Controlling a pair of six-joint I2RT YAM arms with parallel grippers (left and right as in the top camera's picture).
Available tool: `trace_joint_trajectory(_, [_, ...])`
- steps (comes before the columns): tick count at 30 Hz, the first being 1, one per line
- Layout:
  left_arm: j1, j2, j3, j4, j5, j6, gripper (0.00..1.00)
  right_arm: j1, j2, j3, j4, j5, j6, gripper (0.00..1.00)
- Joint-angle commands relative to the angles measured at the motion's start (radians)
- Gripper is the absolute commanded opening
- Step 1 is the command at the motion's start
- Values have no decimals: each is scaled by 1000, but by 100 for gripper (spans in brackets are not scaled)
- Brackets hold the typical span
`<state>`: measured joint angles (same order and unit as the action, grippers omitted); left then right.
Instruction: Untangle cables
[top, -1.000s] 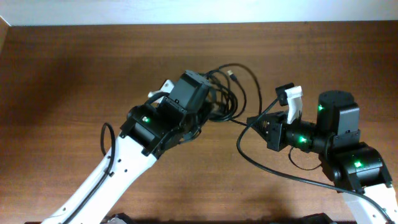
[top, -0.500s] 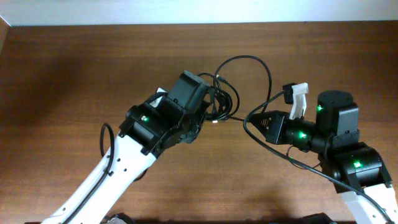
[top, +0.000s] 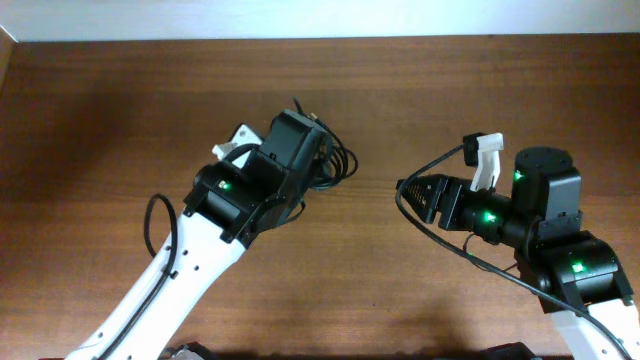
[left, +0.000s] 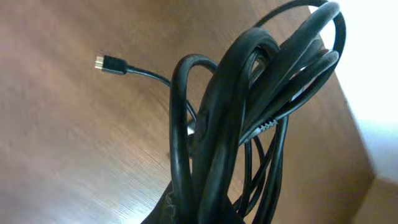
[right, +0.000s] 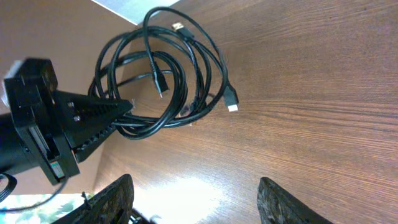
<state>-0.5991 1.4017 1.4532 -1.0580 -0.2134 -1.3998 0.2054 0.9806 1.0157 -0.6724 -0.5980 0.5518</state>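
The cables (left: 249, 106) are clamped in the closed left gripper (top: 312, 160) over the tabletop (top: 100, 120). The right gripper (right: 196, 190) is spread wide, and nothing is gripped.

Blk cables (left: 249, 112) bunched in loops, plug end (left: 112, 63) sticking out, wood table (left: 62, 155) behind

Your table (top: 100, 120) is dark brown wood grain, bordered by a pale strip (top: 300, 18) at 12 o'clock. Just off centre toward 12 o'clock, the cables (top: 338, 166) bunch in loops; they hang clear of the wood.
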Motion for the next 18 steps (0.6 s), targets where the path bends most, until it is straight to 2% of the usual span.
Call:
trace_joint_trajectory(1, [0,-1,8,36,-31,349,0,-3,-12,13,7,17,-24,62])
trace_joint_trajectory(3, [0,-1,8,50,-31,528,0,-3,-12,13,11,28,-87,62])
trace_joint_trajectory(8, [0,-1,8,53,-30,845,0,-3,-12,13,11,31,-307,62])
trace_joint_trajectory(9, [0,-1,8,51,-26,963,0,-3,-12,13,11,38,-349,62])
trace_joint_trajectory(12, [0,-1,8,49,-24,1205,0,-3,-8,13,10,61,-498,62])
trace_joint_trajectory(14, [-5,-1,8,51,50,1372,0,-3,-2,13,10,61,-549,62])
trace_joint_trajectory(16, [-15,-1,8,55,121,1491,0,-3,6,13,8,61,-563,61])
trace_joint_trajectory(18, [-29,-1,8,54,120,1588,0,-3,15,13,-6,61,-635,61])
